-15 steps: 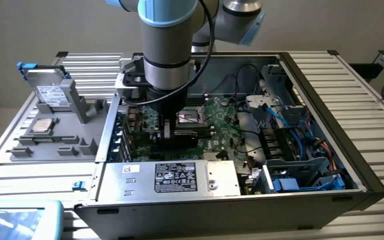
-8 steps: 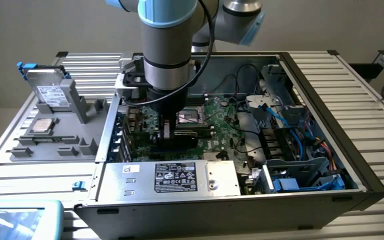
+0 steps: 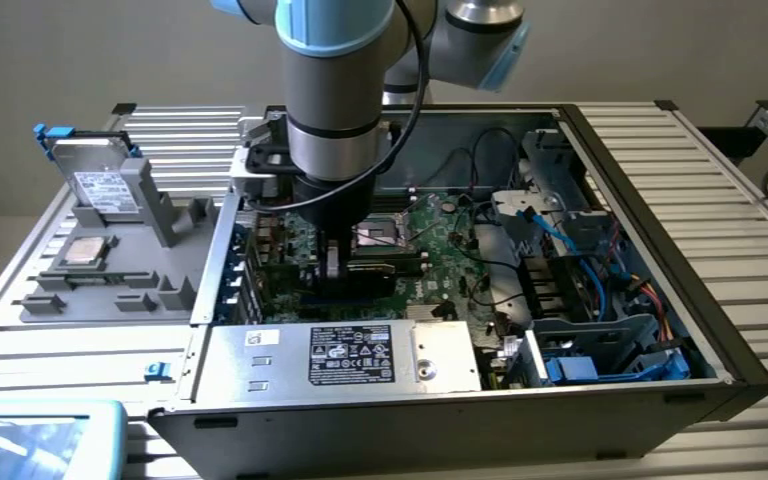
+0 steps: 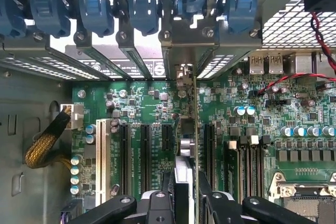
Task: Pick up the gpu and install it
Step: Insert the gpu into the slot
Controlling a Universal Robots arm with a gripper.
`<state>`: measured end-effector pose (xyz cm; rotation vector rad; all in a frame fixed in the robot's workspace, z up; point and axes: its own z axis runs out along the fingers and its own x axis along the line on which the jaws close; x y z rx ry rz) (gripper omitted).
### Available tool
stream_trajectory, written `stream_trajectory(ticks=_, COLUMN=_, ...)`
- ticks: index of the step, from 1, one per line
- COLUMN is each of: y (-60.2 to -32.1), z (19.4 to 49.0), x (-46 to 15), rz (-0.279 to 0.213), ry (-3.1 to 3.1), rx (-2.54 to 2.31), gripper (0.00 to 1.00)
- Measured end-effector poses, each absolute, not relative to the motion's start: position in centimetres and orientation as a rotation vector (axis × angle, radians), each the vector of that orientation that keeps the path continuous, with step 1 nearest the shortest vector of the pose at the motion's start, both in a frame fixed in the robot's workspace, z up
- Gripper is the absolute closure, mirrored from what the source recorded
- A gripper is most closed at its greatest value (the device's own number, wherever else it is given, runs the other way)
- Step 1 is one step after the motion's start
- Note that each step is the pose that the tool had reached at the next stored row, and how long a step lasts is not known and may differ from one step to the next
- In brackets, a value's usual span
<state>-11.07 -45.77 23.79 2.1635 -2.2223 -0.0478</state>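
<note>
My gripper (image 3: 336,262) reaches down into the open computer case (image 3: 651,250), over the green motherboard (image 3: 444,235). It is shut on the gpu (image 4: 195,129), which the wrist view shows edge-on: a thin green board edge with a dark and silver cooler beside it. The card's metal bracket end (image 4: 184,73) points toward the case's rear slot openings. The card stands upright between my black fingers (image 4: 157,205), in line with the black expansion slots (image 4: 126,150) on the motherboard. Whether its lower edge touches a slot is hidden.
Blue slot latches (image 4: 94,9) line the rear wall of the case. RAM slots (image 4: 252,166) and the CPU socket (image 4: 304,203) lie beside the card. A power supply (image 3: 357,355) sits at the near edge, blue cables (image 3: 558,230) on the exterior view's right, and a hard drive (image 3: 101,190) in a grey fixture on its left.
</note>
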Motion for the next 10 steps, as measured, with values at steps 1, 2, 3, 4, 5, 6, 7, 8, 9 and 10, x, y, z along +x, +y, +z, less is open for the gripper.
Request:
stream_trajectory(ticks=1, y=-45.77, z=23.78, x=-11.11, rz=-0.048, ry=-2.222, rx=2.163, gripper=0.72)
stream_trajectory(ticks=2, y=-45.77, z=23.76, x=-11.16, rz=-0.047, ry=-2.223, rx=2.163, gripper=0.72)
stream_trajectory(ticks=3, y=-45.77, z=23.74, x=-11.2, rz=-0.047, ry=-2.223, rx=2.163, gripper=0.72)
stream_trajectory(ticks=4, y=-45.78, z=23.74, x=-11.22, rz=-0.047, ry=-2.223, rx=2.163, gripper=0.72)
stream_trajectory(ticks=5, y=-45.78, z=23.73, x=-11.23, rz=-0.047, ry=-2.224, rx=2.162, gripper=0.72)
stream_trajectory(ticks=6, y=-45.78, z=23.71, x=-11.23, rz=-0.046, ry=-2.224, rx=2.162, gripper=0.72)
stream_trajectory(ticks=7, y=-45.78, z=23.7, x=-11.23, rz=-0.046, ry=-2.224, rx=2.162, gripper=0.72)
stream_trajectory(ticks=8, y=-45.78, z=23.69, x=-11.22, rz=-0.046, ry=-2.224, rx=2.162, gripper=0.72)
stream_trajectory(ticks=9, y=-45.77, z=23.68, x=-11.2, rz=-0.046, ry=-2.225, rx=2.162, gripper=0.72)
stream_trajectory(ticks=10, y=-45.77, z=23.66, x=-11.16, rz=-0.047, ry=-2.225, rx=2.161, gripper=0.72)
